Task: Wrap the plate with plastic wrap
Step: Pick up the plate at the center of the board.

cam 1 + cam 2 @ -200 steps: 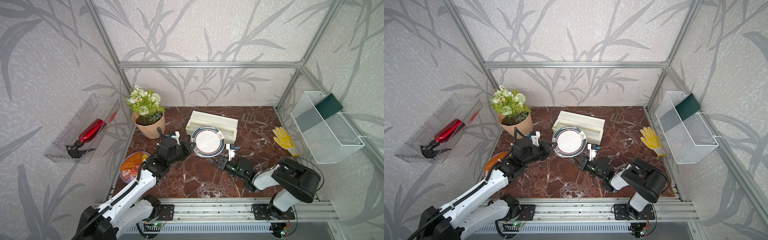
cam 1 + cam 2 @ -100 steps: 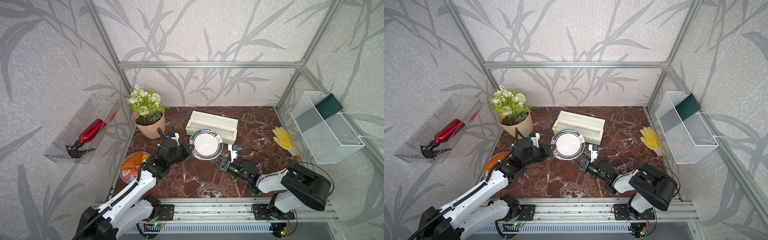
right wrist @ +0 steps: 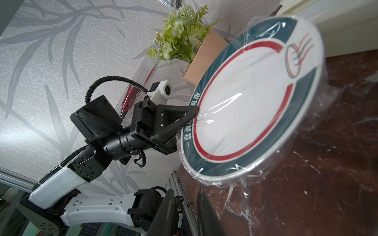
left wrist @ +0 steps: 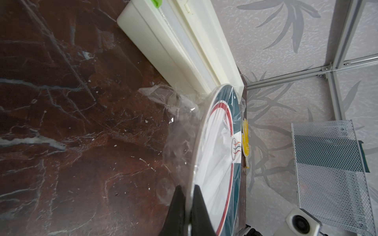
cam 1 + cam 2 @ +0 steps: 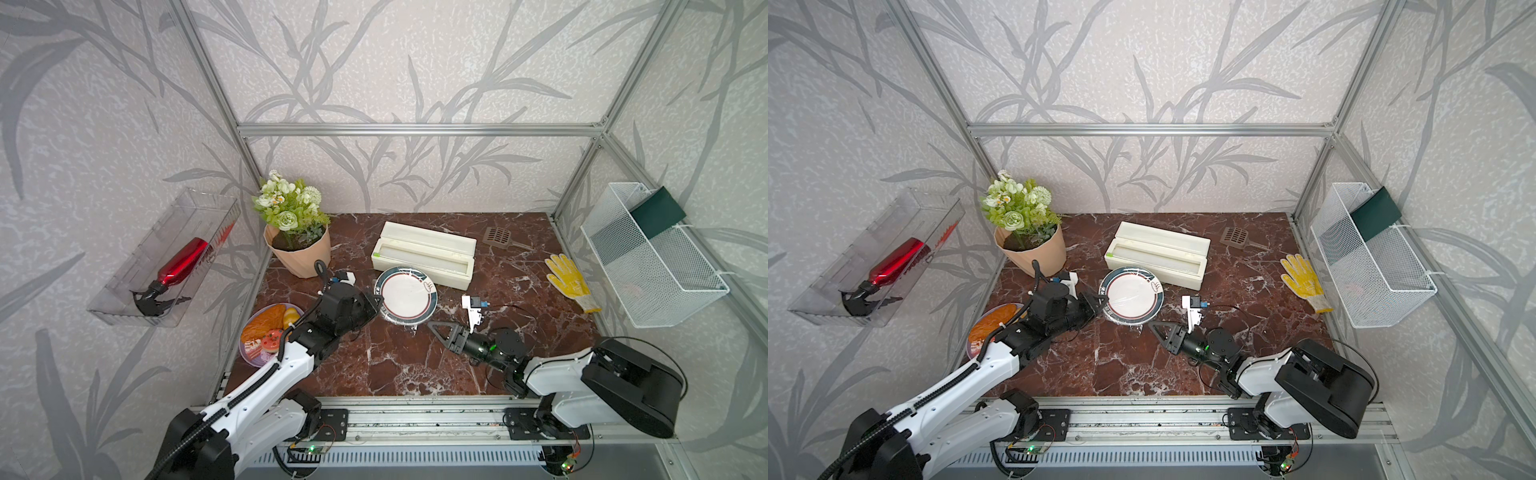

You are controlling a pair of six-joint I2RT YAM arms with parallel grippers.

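The plate [image 5: 405,297] [image 5: 1131,297], white with a green rim band and red ring, sits tilted in front of the cream box. My left gripper [image 5: 377,301] [image 5: 1103,300] [image 4: 188,187] [image 3: 195,111] is shut on its left rim. Plastic wrap [image 4: 178,126] [image 3: 241,183] lies stretched and glossy over the plate's face [image 3: 245,106] [image 4: 214,163]. It bunches in wrinkles under the rim. My right gripper [image 5: 432,326] [image 5: 1152,326] [image 3: 185,191] stands open just short of the plate's near edge, with nothing between its fingers.
The cream dispenser box [image 5: 424,259] lies right behind the plate. A flower pot [image 5: 299,249] and a purple plate of toy food [image 5: 270,332] are at the left. A yellow glove [image 5: 569,282], a brown scoop [image 5: 496,237] and a wire basket [image 5: 652,257] are at the right.
My right gripper's jaws have parted from shut to open. The plate has shifted slightly toward the near left in my left gripper.
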